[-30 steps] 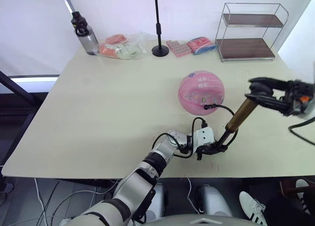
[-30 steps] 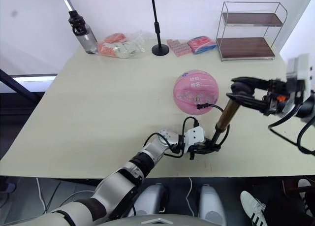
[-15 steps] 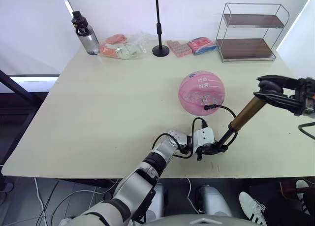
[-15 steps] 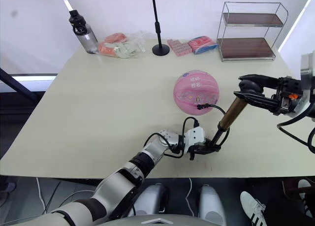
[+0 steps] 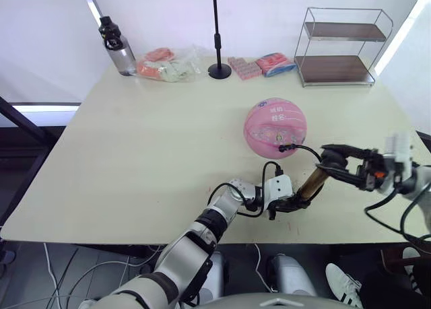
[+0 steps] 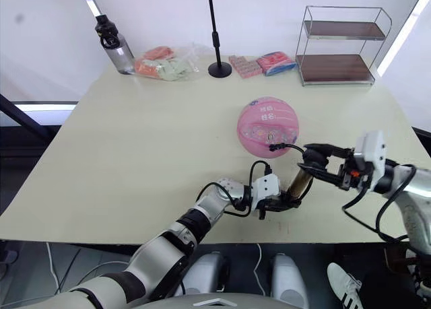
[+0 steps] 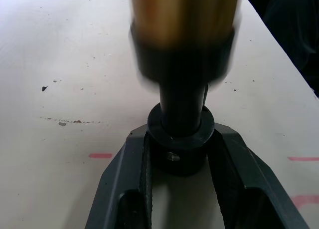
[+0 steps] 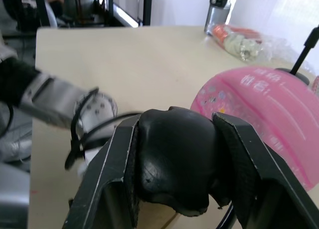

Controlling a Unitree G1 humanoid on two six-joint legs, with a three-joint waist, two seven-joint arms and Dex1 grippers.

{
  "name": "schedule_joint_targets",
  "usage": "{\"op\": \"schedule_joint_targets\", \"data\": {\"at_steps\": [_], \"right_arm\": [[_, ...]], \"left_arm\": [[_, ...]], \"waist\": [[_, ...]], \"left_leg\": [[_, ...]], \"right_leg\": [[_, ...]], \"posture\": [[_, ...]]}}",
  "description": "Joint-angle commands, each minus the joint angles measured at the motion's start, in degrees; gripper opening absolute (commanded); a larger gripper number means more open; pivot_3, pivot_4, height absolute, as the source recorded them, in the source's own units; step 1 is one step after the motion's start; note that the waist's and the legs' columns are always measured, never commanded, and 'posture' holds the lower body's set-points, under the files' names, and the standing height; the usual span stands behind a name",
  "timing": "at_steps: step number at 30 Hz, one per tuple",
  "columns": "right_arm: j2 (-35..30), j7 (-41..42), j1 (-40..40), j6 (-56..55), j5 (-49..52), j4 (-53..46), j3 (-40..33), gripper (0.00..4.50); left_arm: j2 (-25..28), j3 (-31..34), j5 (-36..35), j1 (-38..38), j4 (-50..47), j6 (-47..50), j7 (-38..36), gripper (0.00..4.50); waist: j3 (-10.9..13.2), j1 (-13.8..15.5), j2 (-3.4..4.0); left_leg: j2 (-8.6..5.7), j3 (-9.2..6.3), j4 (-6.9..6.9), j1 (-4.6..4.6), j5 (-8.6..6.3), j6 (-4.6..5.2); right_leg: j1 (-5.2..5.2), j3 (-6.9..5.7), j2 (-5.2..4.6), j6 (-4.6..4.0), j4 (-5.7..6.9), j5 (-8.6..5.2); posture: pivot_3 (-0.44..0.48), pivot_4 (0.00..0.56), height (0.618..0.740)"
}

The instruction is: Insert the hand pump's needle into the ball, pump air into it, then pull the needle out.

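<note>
Change: since the earlier frames the right gripper [image 5: 335,162] has come down and in toward the ball, pushing the pump handle low; far less of the bronze barrel shows between the handle and the base.
Hand pump [image 5: 312,183]: stands tilted on the table [image 5: 148,147] near its front edge, just beside the ball on the robot's right, base down, handle up.
Handle [image 8: 174,159]: black and rounded, clamped between the right gripper's two fingers [image 8: 112,174], one pressed on each side.
Left gripper [image 7: 180,161]: low on the table, its two fingers pinching the pump's black bottom cap from either side, with the barrel rising right above it.
Hose [image 5: 304,148]: thin and black, arcs from the pump over to the ball; the loop by the left wrist is the robot's own cable.
Needle [image 5: 282,148]: its small black fitting sits against the ball's near side; the pin itself is too small to see.
Ball [image 5: 275,126]: pink with printed pattern, resting on the table mid-right.
Background: a water bottle [image 5: 116,46], plastic-wrapped packets [image 5: 165,64], a black stand pole [image 5: 217,33] and a wire shelf [image 5: 340,46] along the far edge.
</note>
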Motion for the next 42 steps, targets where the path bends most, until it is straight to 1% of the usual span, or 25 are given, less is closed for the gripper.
{"op": "schedule_joint_targets", "data": {"at_steps": [1, 2, 4, 6, 10, 14, 17, 18, 20, 24, 28, 32, 35, 37, 42], "right_arm": [[0.48, 1.16, 2.50, -3.65, -6.10, 6.45, 3.11, 1.65], [0.57, 1.32, 2.50, -3.79, -5.72, 6.26, 3.18, 1.65], [0.41, 1.32, 2.08, -3.42, -4.28, 4.92, 2.80, 1.65], [-0.50, 1.39, 1.16, -2.34, -2.87, 3.37, 1.80, 1.65], [-3.37, 0.54, -2.29, 2.51, 2.11, -0.94, -1.98, 1.65], [-6.38, -1.89, -5.94, 10.44, 10.13, -5.54, -6.91, 1.65], [-9.52, -1.47, -7.27, 15.60, 14.44, -7.83, -10.18, 1.65], [-11.17, -1.03, -8.09, 17.15, 15.52, -8.19, -11.45, 1.65], [-13.50, -0.79, -9.80, 19.44, 17.13, -8.41, -13.34, 1.65], [-16.20, -1.06, -13.27, 23.10, 20.05, -8.19, -15.79, 1.65], [-19.49, -1.48, -18.49, 27.29, 23.49, -7.03, -18.11, 1.65], [-22.31, -0.44, -21.35, 30.33, 24.71, -6.17, -18.85, 1.65], [-23.09, 0.04, -23.00, 30.87, 24.07, -5.41, -18.73, 1.65], [-22.33, 0.41, -21.91, 31.11, 23.56, -6.14, -17.95, 1.65], [-18.16, 1.38, -13.14, 28.15, 18.81, -8.42, -15.52, 1.65]], "left_arm": [[0.62, -1.91, 2.30, 1.53, 2.55, 1.59, -0.81, 1.11], [0.63, -1.92, 2.35, 1.52, 2.55, 1.55, -0.77, 1.11], [0.69, -1.82, 2.35, 1.58, 2.48, 1.59, -0.74, 1.11], [0.72, -1.68, 2.29, 1.67, 2.39, 1.69, -0.73, 1.11], [0.80, -1.67, 2.34, 1.77, 2.26, 1.61, -0.67, 1.11], [0.87, -1.75, 2.49, 1.69, 2.38, 1.38, -0.80, 1.11], [0.85, -1.76, 2.46, 1.53, 2.64, 1.26, -0.87, 1.11], [0.86, -1.76, 2.43, 1.49, 2.71, 1.26, -0.91, 1.11], [0.88, -1.73, 2.39, 1.41, 2.82, 1.24, -0.99, 1.10], [0.91, -1.77, 2.47, 1.18, 3.09, 1.03, -1.11, 1.10], [0.94, -1.81, 2.53, 1.02, 3.34, 0.86, -1.12, 1.10], [0.94, -1.85, 2.56, 0.97, 3.41, 0.78, -1.06, 1.10], [0.97, -1.84, 2.54, 1.00, 3.37, 0.77, -1.06, 1.10], [0.95, -1.81, 2.52, 1.00, 3.35, 0.82, -1.05, 1.10], [1.00, -1.76, 2.48, 1.02, 3.26, 0.85, -0.94, 1.10]], "waist": [[0.00, -0.01, 0.01], [0.00, -0.03, 0.00], [0.02, -0.02, -0.03], [0.02, -0.01, -0.02], [0.08, 0.00, 0.08], [0.29, 0.07, 0.41], [0.28, 0.13, 0.46], [0.28, 0.13, 0.46], [0.31, 0.13, 0.49], [0.33, 0.11, 0.46], [0.39, 0.08, 0.56], [0.45, 0.13, 0.53], [0.54, 0.11, 0.67], [0.56, 0.11, 0.67], [0.53, 0.16, 0.62]], "left_leg": [[0.00, 0.01, 0.00, 0.06, 0.00, 0.00], [0.00, 0.02, 0.00, 0.09, 0.00, 0.00], [0.03, 0.01, -0.03, 0.43, -0.01, -0.01], [0.05, 0.00, -0.03, 0.44, -0.01, -0.01], [0.04, 0.00, -0.03, 0.41, -0.01, -0.01], [0.01, 0.00, -0.03, 0.21, -0.01, -0.01], [-0.01, 0.00, 0.00, -0.28, 0.00, 0.00], [-0.01, -0.02, 0.00, -0.32, 0.00, 0.00], [-0.02, 0.00, -0.01, -0.34, 0.00, 0.00], [-0.03, 0.00, -0.01, -0.35, 0.00, 0.00], [-0.03, 0.02, 0.00, -0.35, 0.00, 0.00], [-0.02, 0.01, 0.00, -0.37, 0.00, 0.00], [-0.03, 0.06, 0.00, -0.51, 0.00, 0.00], [-0.04, 0.07, -0.01, -0.55, 0.00, 0.00], [-0.02, 0.02, -0.05, -0.53, 0.00, 0.00]], "right_leg": [[0.05, 0.01, -0.02, 0.01, 0.00, 0.00], [0.08, 0.02, -0.02, 0.01, 0.00, 0.00], [0.41, 0.02, -0.02, -0.01, -0.01, -0.02], [0.41, 0.01, -0.02, -0.17, -0.01, -0.12], [0.40, 0.01, -0.03, -0.14, -0.01, -0.09], [0.24, 0.02, -0.07, -0.09, -0.02, -0.06], [-0.26, 0.04, -0.08, -0.01, 0.00, 0.01], [-0.28, 0.03, -0.08, -0.02, -0.01, 0.01], [-0.29, 0.03, -0.10, -0.01, -0.02, 0.01], [-0.30, 0.02, -0.12, -0.01, -0.03, 0.01], [-0.30, 0.04, -0.12, -0.01, -0.03, 0.01], [-0.31, 0.03, -0.12, -0.01, -0.03, 0.01], [-0.45, 0.07, -0.15, -0.01, -0.03, 0.01], [-0.50, 0.09, -0.16, -0.01, -0.03, 0.02], [-0.48, 0.04, -0.11, -0.01, -0.02, 0.01]], "posture": [[0.000, 0.150, 0.740], [0.000, 0.150, 0.740], [0.000, 0.150, 0.740], [0.000, 0.150, 0.740], [0.000, 0.150, 0.740], [0.000, 0.150, 0.740], [0.000, 0.150, 0.740], [0.000, 0.150, 0.740], [0.000, 0.150, 0.740], [0.000, 0.150, 0.740], [0.000, 0.150, 0.740], [0.000, 0.150, 0.740], [0.000, 0.150, 0.740], [0.000, 0.150, 0.740], [0.000, 0.150, 0.740]]}}
